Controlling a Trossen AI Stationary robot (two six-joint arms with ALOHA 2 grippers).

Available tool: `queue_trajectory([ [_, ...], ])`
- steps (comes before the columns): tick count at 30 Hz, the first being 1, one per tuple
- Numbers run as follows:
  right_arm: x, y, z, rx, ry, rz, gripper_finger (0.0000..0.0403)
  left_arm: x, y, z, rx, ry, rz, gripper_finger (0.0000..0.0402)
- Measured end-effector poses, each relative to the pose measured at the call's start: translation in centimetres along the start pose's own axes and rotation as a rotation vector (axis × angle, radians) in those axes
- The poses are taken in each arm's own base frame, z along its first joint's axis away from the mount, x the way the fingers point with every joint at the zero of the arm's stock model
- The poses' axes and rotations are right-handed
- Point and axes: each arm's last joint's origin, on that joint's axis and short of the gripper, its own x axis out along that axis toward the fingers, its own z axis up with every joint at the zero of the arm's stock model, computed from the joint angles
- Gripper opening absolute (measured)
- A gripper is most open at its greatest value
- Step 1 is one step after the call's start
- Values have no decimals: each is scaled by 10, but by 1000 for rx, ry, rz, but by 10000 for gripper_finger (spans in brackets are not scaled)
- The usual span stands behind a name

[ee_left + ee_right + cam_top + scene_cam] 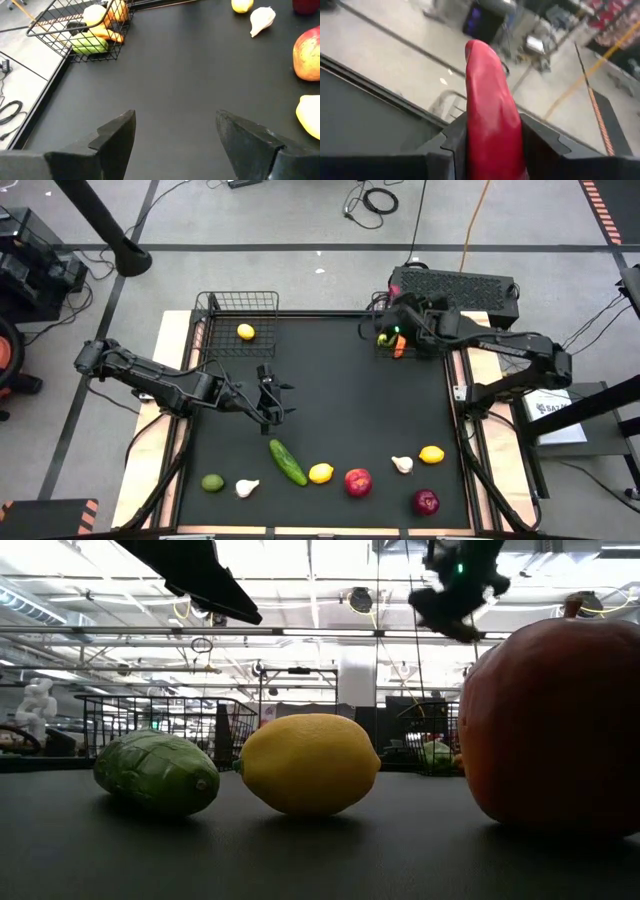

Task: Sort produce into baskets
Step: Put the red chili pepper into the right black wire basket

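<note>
While the right gripper point(490, 145) pinches a red chili point(490, 100), the left gripper point(175, 140) hovers spread over the black mat point(340, 400), lemon point(321, 472) at five o'clock.

Two black wire-mesh baskets stood at the table's far edge, one on the left point(238, 315) and one on the right point(392, 340). Three yellow lemons were counted: one inside the left basket point(245, 332), one beside the cucumber point(320, 472), one near the right side point(431, 454). Two white garlic bulbs showed, left point(246, 488) and right point(402, 464). One red apple and one red onion sat in front point(357, 481) point(426, 502). One long green cucumber point(287, 461), one round green lime point(212, 482), and one glossy red chili point(492, 120) completed the tally.
</note>
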Motion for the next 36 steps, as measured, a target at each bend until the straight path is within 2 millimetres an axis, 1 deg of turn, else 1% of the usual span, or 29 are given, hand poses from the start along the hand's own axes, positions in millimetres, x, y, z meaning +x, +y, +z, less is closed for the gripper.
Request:
queue_trajectory([
  [3,25,-3,-9,10,78,-6,141,0,0,0,0,0,3,281],
  [6,49,-6,-27,8,170,-3,141,0,0,0,-1,-3,7,281],
  [9,70,-5,-45,26,213,-8,141,0,0,0,-1,-2,14,281],
  [11,81,-3,-58,23,248,3,141,0,0,0,-2,-3,16,281],
  [13,90,1,-66,54,249,29,141,0,1,0,-2,-3,19,281],
  [15,97,2,-76,48,277,35,141,0,1,0,-2,-3,19,281],
  [16,100,4,-78,57,276,38,141,0,1,0,-2,-3,21,281],
  [19,108,6,-84,62,288,24,141,0,1,1,-4,-7,23,281],
  [26,127,10,-91,58,325,-6,142,0,1,1,-4,-9,23,281],
  [29,131,14,-94,48,338,-10,148,0,1,1,-5,-9,23,281],
  [33,130,15,-95,45,341,-8,172,0,1,1,-4,-9,23,281],
  [36,123,12,-91,41,335,-1,195,0,1,1,-4,-9,23,281],
])
